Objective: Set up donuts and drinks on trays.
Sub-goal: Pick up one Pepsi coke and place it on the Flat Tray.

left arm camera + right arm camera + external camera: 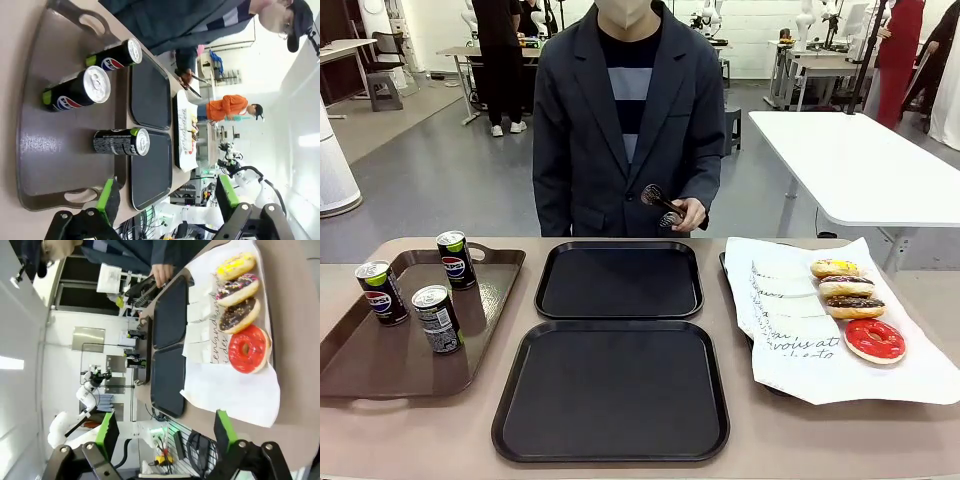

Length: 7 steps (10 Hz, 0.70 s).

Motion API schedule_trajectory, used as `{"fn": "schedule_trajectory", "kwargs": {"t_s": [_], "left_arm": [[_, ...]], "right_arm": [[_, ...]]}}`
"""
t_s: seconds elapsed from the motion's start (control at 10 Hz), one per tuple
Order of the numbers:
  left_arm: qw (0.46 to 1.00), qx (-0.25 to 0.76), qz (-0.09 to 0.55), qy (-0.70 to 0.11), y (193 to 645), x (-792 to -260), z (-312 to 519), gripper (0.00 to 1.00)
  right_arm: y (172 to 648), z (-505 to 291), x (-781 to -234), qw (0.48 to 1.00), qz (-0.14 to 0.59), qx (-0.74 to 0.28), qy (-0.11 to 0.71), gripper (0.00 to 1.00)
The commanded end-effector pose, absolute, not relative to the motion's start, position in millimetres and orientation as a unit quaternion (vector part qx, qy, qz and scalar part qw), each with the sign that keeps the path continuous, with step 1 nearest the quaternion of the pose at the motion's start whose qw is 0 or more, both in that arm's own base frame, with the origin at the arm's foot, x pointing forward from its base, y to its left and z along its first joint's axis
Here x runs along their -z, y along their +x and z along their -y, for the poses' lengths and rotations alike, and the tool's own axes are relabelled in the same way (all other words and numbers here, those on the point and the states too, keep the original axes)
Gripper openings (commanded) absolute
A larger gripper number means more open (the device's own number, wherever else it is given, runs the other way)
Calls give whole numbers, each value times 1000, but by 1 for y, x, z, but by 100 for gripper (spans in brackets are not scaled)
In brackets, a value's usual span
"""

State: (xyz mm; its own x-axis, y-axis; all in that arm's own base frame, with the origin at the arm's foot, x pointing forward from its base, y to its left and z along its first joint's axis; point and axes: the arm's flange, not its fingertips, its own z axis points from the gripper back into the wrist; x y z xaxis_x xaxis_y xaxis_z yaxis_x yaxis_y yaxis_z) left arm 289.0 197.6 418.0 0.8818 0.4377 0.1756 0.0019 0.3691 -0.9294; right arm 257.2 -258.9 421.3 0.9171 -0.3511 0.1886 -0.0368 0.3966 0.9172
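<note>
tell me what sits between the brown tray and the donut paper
The far black tray and the near black tray, one behind the other, in the front view.

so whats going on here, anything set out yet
Nothing is set out yet. The two black trays in the middle are bare. Three soda cans stand on the brown tray at the robot's left, and four donuts lie on white paper at its right. The person on the far side holds tongs. The left claw and right claw are open, holding nothing.
</note>
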Motion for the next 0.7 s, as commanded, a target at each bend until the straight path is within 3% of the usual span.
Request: {"fn": "schedule_trajectory", "kwargs": {"t_s": [0.0, 0.6], "left_arm": [[820, -137, 204, -516, 277, -427, -195, 100], [802, -136, 202, -545, 289, -418, -198, 100]], "right_arm": [[260, 260, -419, 827, 175, 91, 526, 100], [257, 259, -421, 816, 179, 96, 541, 100]]}}
